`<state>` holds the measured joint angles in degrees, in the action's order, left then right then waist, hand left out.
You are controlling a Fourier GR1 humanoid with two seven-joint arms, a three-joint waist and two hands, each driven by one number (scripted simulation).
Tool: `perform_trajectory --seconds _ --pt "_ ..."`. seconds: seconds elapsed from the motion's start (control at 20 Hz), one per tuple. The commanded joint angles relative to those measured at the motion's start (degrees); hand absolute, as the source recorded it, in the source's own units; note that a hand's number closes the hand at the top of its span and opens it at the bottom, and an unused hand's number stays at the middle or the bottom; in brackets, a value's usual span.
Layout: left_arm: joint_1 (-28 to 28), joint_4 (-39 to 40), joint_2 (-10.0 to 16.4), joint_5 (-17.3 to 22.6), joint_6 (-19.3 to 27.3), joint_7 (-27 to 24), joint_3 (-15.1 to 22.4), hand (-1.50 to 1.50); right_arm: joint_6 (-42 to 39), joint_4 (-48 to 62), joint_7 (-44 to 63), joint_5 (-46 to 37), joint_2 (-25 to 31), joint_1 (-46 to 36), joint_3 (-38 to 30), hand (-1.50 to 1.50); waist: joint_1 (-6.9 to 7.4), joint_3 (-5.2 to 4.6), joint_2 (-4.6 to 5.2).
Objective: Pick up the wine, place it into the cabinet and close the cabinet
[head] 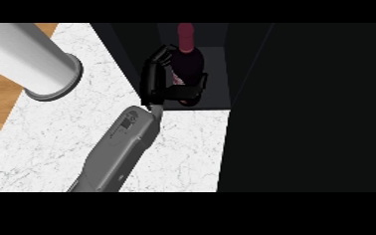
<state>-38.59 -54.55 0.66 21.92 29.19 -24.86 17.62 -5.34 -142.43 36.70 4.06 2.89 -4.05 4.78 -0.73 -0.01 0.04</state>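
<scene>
The step in hand looks like the placing: the wine (188, 62) is already inside the open cabinet (217, 79), its dark body between the side walls and its maroon neck pointing towards the back. The left hand (152, 79) is clamped on it, with the fingers (163, 55) curled round the bottle's far left side and the thumb crossing its lower body. The grey forearm (117, 149) reaches in over the white bench (51, 139) from the lower edge.

Judging from this, the next move calls for setting the bottle down so that it stands by itself, then letting the fingers come apart and drawing the hand straight back out without knocking the glass. Only after that can the door be swung to.

I cannot tell whether the bottle's base rests on the cabinet floor or hangs just above it, as the thumb and the dark interior hide it. The door is hard to pick out; the broad dark panel (301, 104) on the right may be it, but no edge or handle shows. The right hand is nowhere in the view. A grey cylinder (37, 59) stands on the bench at upper left, well apart from the hand, with its top cut off
</scene>
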Motion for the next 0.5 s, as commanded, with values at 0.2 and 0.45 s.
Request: perform_trajectory --seconds 0.2,0.45 --pt "-2.8 6.9 -0.6 4.3 -1.7 -2.5 0.4 1.5 -0.2 -4.5 3.6 6.2 1.0 -0.5 -2.9 -1.5 -0.4 -0.01 0.06" --pt "-13.3 19.8 -0.6 2.9 -2.9 -3.1 -5.4 1.5 -1.6 -3.3 -1.1 3.8 -0.8 3.2 -0.4 -1.5 -0.97 0.01 0.29"
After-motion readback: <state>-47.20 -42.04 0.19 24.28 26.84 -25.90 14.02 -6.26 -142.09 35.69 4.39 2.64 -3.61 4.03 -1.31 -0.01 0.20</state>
